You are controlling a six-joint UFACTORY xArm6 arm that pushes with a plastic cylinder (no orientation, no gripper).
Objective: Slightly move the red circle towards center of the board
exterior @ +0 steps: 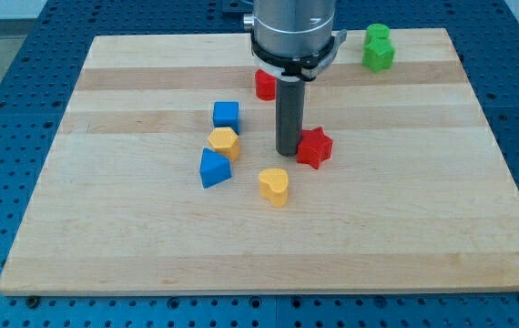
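The red circle (pixel 264 85) sits near the view's top middle of the wooden board (pixel 105 246), partly hidden behind the arm's grey housing. My tip (pixel 288 151) rests on the board below that block, a clear gap away from it. The tip is right beside the left side of a red star (pixel 315 147). A blue cube (pixel 227 115), a yellow hexagon (pixel 225 142) and a blue triangle (pixel 214 169) stand in a column to the tip's left. A yellow heart (pixel 275 186) lies below the tip.
Two green blocks (pixel 378 49) stand close together near the board's top right edge. The arm's grey housing (pixel 293 32) hangs over the board's top middle. A blue perforated table surrounds the board.
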